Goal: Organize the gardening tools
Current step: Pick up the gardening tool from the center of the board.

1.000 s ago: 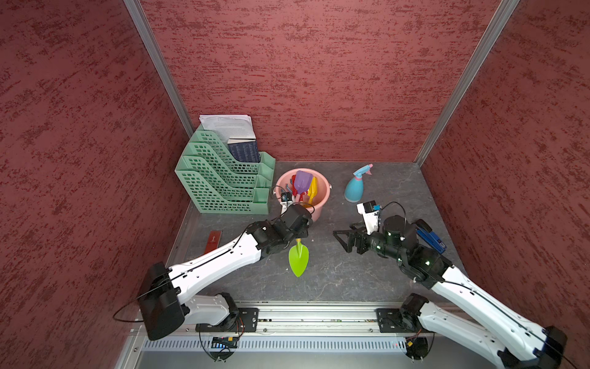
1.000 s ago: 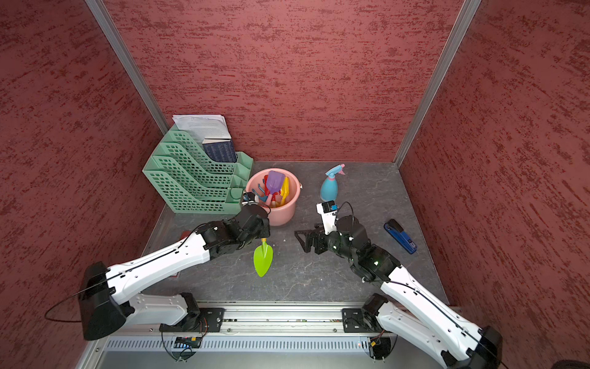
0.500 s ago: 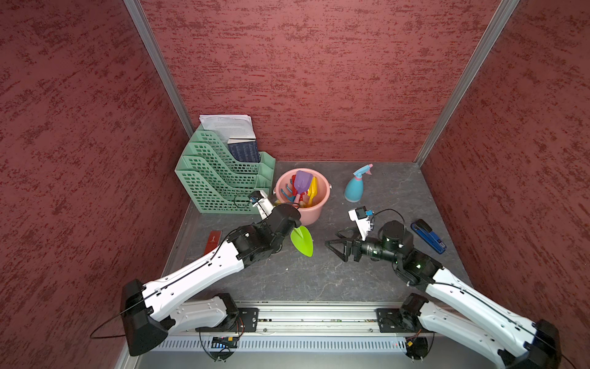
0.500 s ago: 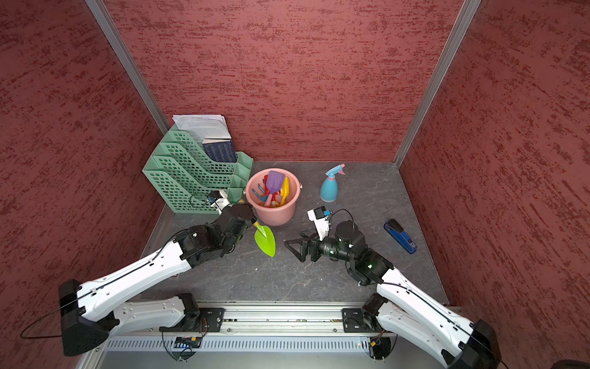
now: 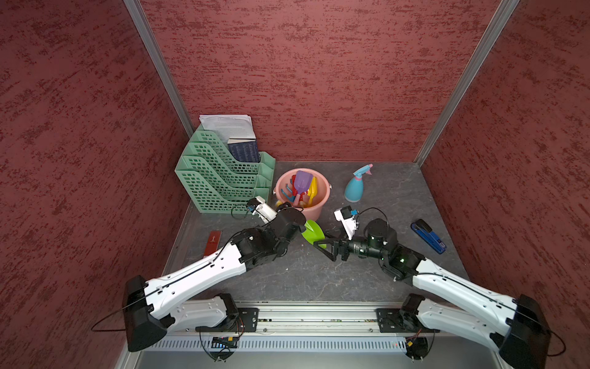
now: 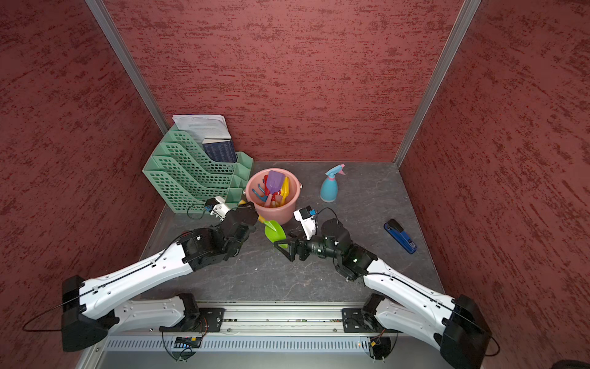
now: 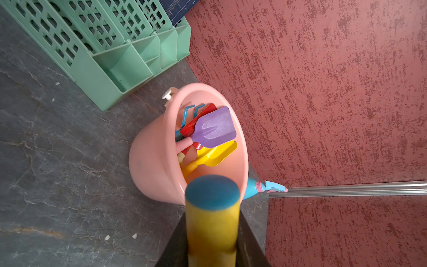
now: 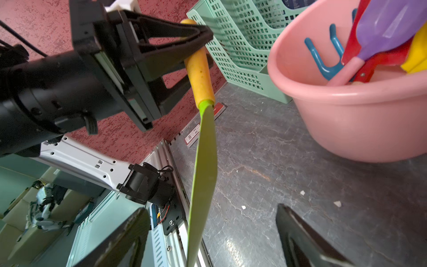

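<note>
Since a moment ago the left arm has carried the green trowel (image 5: pixel 313 230) back from the open table toward the pink bucket (image 5: pixel 306 213), and the right arm has swung in to meet it. The trowel is now off the table (image 5: pixel 319 278), just in front of the bucket's wall, with its yellow handle toward the bucket and its blade slanting out toward the right arm.

The left gripper (image 8: pixel 196 44) is clamped on the yellow handle; in the left wrist view the handle's blue end cap fills the foreground. The right gripper (image 5: pixel 323 248) stands wide, one finger on either side of the blade's tip. From the right wrist view the blade (image 8: pixel 204 161) runs edge-on between those fingers, and neither looks to be touching it.

In the bucket lie the purple shovel (image 7: pixel 215 129) on top, with the red shovel (image 7: pixel 198 118), the yellow shovel (image 7: pixel 217 154) and the blue fork-rake (image 7: pixel 187 113) under and beside it. The spray bottle (image 5: pixel 354 188) stands upright, near the bucket and close to the back wall.

A green file organiser (image 5: pixel 217 179) sits against the bucket's other side. A blue-and-black stapler (image 5: pixel 427 236) lies beyond the right arm. A flat red strip (image 5: pixel 213 242) lies by the table's edge behind the left arm.
</note>
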Action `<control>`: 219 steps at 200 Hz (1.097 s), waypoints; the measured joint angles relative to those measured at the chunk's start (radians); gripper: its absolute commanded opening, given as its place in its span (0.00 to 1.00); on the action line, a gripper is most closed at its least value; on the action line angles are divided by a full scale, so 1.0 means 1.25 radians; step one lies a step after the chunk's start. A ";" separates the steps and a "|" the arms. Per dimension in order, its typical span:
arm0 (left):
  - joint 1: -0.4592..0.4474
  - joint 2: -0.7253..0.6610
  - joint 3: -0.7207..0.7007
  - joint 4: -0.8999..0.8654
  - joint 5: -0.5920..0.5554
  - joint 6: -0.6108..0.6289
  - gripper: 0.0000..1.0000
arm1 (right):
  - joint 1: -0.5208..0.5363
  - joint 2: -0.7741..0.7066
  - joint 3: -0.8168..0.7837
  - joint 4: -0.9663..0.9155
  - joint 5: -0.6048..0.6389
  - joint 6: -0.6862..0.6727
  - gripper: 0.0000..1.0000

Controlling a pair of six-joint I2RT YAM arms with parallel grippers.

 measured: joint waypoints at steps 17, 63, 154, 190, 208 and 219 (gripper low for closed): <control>-0.011 0.000 0.000 0.000 -0.003 -0.025 0.00 | 0.002 0.019 0.015 0.023 0.011 -0.004 0.85; -0.032 0.000 0.000 0.000 -0.015 -0.070 0.00 | 0.012 0.070 0.034 0.071 0.033 -0.012 0.71; -0.043 -0.001 -0.002 0.006 -0.038 -0.100 0.00 | 0.029 0.083 0.035 0.087 0.088 -0.014 0.00; -0.046 -0.002 -0.010 0.010 -0.046 -0.107 0.00 | 0.030 0.083 0.035 0.083 0.091 -0.014 0.00; -0.049 -0.005 -0.013 0.011 -0.048 -0.106 0.00 | 0.030 0.083 0.035 0.078 0.094 -0.014 0.00; -0.051 -0.011 -0.017 0.012 -0.049 -0.106 0.00 | 0.031 0.083 0.035 0.073 0.097 -0.015 0.00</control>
